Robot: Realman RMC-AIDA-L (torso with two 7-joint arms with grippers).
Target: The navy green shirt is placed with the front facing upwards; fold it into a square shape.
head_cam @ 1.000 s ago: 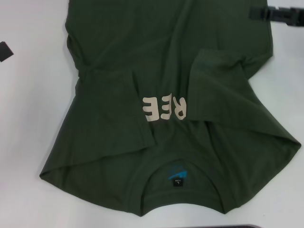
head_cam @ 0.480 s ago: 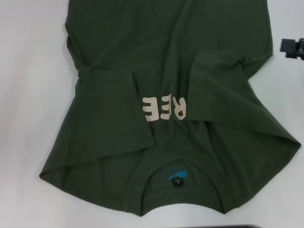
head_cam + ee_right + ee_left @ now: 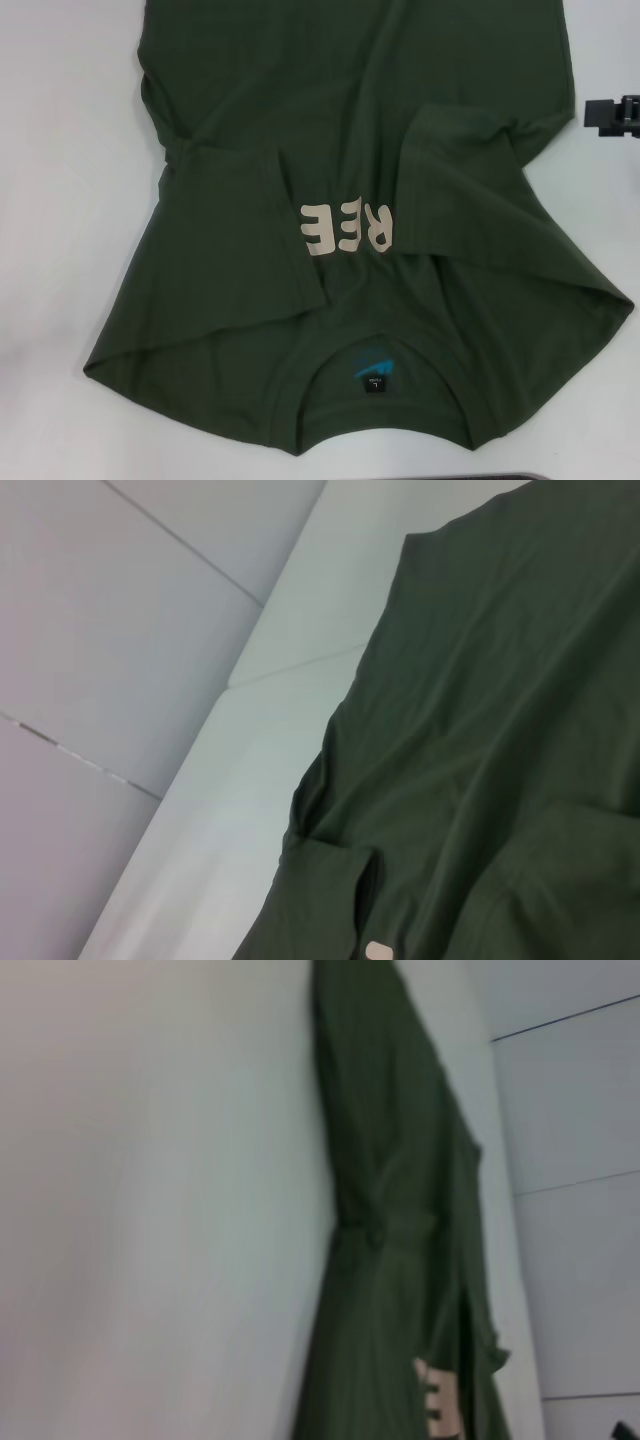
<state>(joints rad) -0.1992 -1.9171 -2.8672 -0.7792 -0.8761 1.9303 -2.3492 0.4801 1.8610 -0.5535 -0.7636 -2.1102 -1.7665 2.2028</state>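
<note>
The navy green shirt [image 3: 350,150] lies front up on the white table [image 3: 60,250], its collar toward me and both sleeves folded inward over the chest. Cream letters "REE" [image 3: 348,226] show between the left sleeve [image 3: 240,230] and the right sleeve [image 3: 460,190]. A blue-and-black neck label [image 3: 373,372] sits inside the collar. My right gripper [image 3: 608,112] hovers at the right edge of the head view, just off the shirt's side. The left gripper is out of view. Both wrist views show the shirt [image 3: 390,1260] [image 3: 480,760] from the side.
Bare white table surrounds the shirt on the left and right. A dark strip [image 3: 520,477] runs along the near edge of the head view. In the right wrist view the table edge [image 3: 240,770] drops off to a grey tiled floor [image 3: 100,630].
My right gripper has moved from the far right corner down along the shirt's right side. The left gripper, seen at the left edge a second ago, has left the view. The shirt is unchanged.
</note>
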